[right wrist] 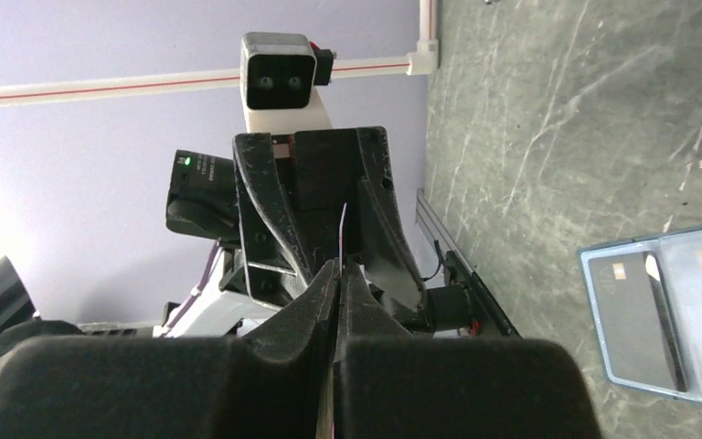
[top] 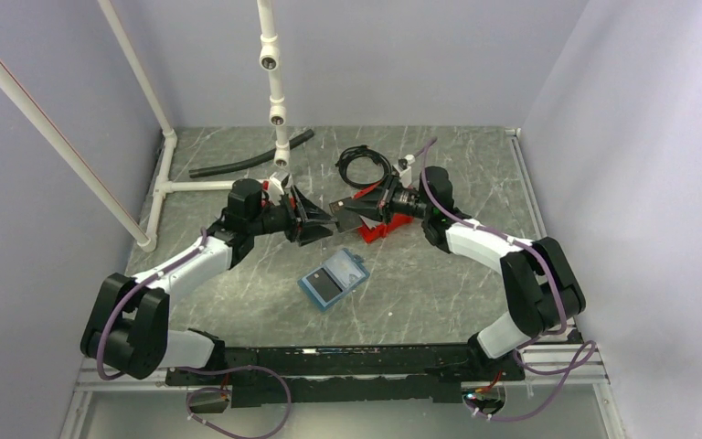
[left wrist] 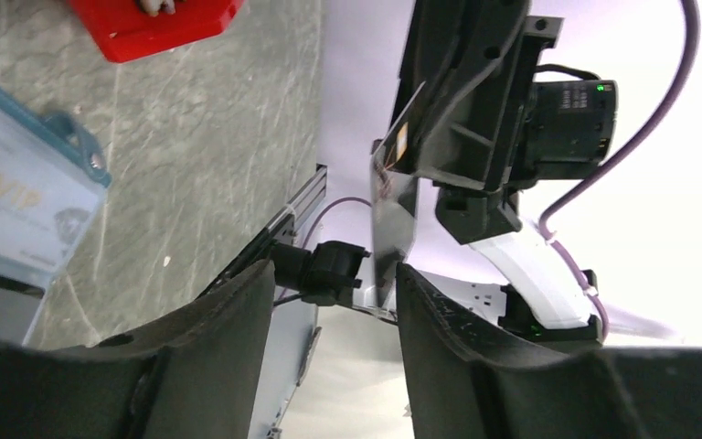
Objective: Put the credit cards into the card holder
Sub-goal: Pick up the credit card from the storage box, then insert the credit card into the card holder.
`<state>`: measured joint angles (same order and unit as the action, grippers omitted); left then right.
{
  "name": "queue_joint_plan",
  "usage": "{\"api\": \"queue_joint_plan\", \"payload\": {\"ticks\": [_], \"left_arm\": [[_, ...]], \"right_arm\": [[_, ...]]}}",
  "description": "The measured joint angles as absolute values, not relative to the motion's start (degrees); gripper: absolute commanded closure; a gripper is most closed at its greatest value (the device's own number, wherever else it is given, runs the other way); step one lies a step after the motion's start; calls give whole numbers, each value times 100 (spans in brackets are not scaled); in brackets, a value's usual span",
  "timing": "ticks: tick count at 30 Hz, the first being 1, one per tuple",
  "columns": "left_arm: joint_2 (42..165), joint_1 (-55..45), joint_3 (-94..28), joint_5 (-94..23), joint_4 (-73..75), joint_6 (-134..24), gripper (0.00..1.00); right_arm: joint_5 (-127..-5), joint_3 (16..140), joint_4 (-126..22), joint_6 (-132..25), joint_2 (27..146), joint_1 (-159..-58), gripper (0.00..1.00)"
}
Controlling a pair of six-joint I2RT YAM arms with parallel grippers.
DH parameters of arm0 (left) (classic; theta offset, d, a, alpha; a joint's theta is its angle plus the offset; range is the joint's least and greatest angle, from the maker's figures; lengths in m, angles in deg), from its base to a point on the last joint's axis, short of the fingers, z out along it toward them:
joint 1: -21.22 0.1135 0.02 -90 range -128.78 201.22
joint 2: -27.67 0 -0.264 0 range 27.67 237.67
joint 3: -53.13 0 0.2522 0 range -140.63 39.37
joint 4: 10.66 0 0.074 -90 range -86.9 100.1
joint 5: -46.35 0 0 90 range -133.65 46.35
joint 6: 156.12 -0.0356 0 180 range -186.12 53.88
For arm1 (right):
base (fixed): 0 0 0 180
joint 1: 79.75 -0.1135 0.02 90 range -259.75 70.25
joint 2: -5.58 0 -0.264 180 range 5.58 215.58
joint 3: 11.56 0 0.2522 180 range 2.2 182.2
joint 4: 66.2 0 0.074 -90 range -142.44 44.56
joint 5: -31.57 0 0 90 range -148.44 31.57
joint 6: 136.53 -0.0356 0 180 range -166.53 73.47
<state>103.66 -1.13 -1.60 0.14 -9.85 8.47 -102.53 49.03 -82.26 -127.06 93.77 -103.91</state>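
My right gripper [top: 341, 212] is shut on a thin grey card [left wrist: 393, 219], held above the table; the right wrist view shows the card edge-on [right wrist: 343, 229] between my shut fingers [right wrist: 338, 270]. My left gripper [top: 320, 220] faces it, open [left wrist: 336, 274]. The card's free end reaches between the left fingers, close to one finger [left wrist: 420, 302], not clamped. The blue card holder [top: 334, 279] lies open on the table nearer the arm bases, also in the left wrist view [left wrist: 18, 192] and the right wrist view [right wrist: 667, 311], with a dark rectangle [right wrist: 635, 315] on one half. I see no tan-orange card.
A red bin [top: 375, 227] sits under the right gripper, also seen from the left wrist [left wrist: 155, 23]. A coiled black cable [top: 364, 166] and a black hose [top: 247, 160] lie at the back. A white pipe frame [top: 174, 187] stands at the left.
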Motion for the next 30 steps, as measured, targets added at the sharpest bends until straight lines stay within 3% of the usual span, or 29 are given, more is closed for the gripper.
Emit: {"api": "queue_joint_plan", "payload": {"ticks": [6, 10, 12, 13, 17, 20, 25, 30], "left_arm": [[10425, -115, 25, 53, -1857, 1280, 67], [10545, -124, 165, 102, -2158, 1415, 100], [10551, -126, 211, 112, -2215, 1404, 100], [10536, -126, 246, 93, -2220, 1356, 100], [10204, -148, 515, -143, -1527, 849, 100], [9734, -145, 709, -320, -637, 309, 100], [9330, -148, 1276, -342, 75, -104, 100], [9395, -316, 1802, -510, 303, -75, 100]], "right_arm": [[-10306, 4853, -8567, -12864, 9468, -10516, 100], [-10358, 4811, -8657, -12813, 9575, -10601, 99], [-10378, 4755, -8556, -12612, 9615, -10605, 75], [-10395, 4750, -8412, -12424, 9624, -10605, 58], [-10290, 5058, -6972, -10656, 9674, -10653, 41], [-10192, 5242, -6141, -9329, 9728, -10719, 44], [-10225, 5413, -5042, -7518, 10144, -11027, 77], [-10052, 5480, -4613, -6857, 10769, -11287, 89]]}}
